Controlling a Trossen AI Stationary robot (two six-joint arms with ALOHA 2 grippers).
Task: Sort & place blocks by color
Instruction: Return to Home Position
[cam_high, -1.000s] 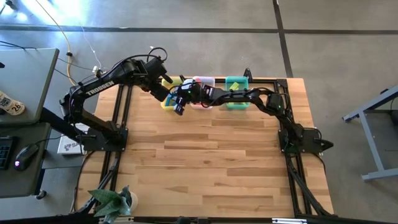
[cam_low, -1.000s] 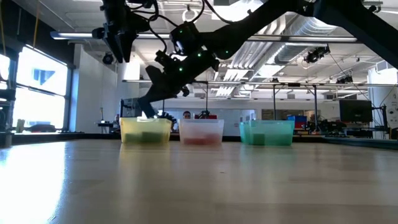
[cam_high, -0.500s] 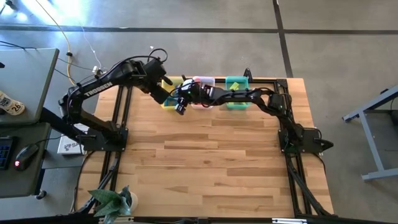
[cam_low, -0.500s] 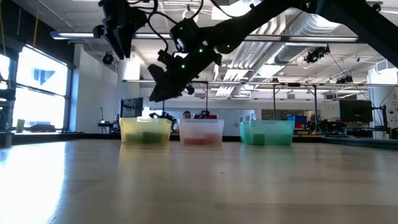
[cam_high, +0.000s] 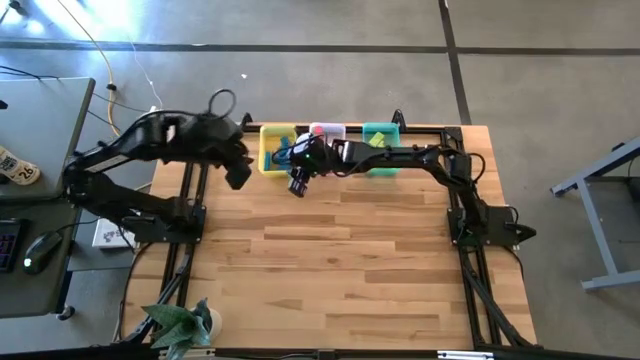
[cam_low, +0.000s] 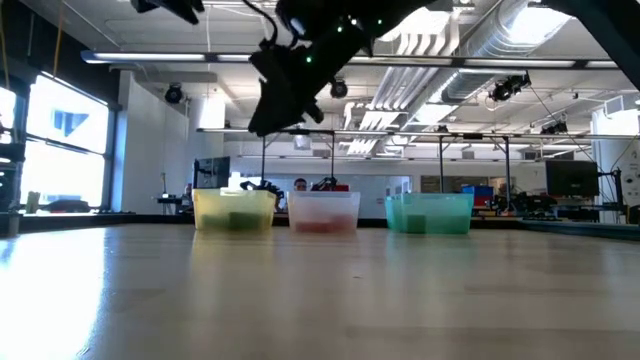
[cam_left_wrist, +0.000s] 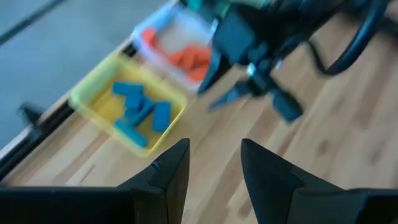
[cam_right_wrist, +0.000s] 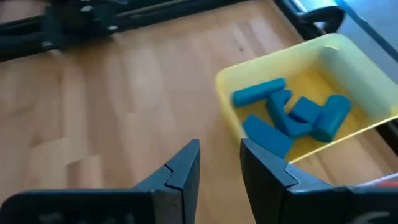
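Several blue blocks (cam_right_wrist: 291, 116) lie in the yellow bin (cam_high: 275, 148); they also show in the left wrist view (cam_left_wrist: 138, 112). Red-orange blocks (cam_left_wrist: 189, 57) lie in the clear bin (cam_high: 326, 134). A yellow-green block (cam_high: 377, 141) lies in the teal bin (cam_high: 381, 136). My right gripper (cam_high: 298, 185) hangs open and empty high above the table, just on the near side of the yellow bin (cam_right_wrist: 219, 163). My left gripper (cam_high: 238, 176) is open and empty at the table's left edge, left of the yellow bin (cam_left_wrist: 214, 163).
The three bins stand in a row along the table's far edge (cam_low: 323, 212). Bare wood spreads over the whole middle and near part of the table (cam_high: 340, 260). The right arm (cam_high: 420, 158) reaches over the clear and teal bins. A potted plant (cam_high: 180, 322) stands off the near left corner.
My left gripper has drawn back from above the yellow bin toward the table's left edge and somewhat nearer, rising out of the low view's top. My right gripper has risen a little and drifted a little toward the near edge.
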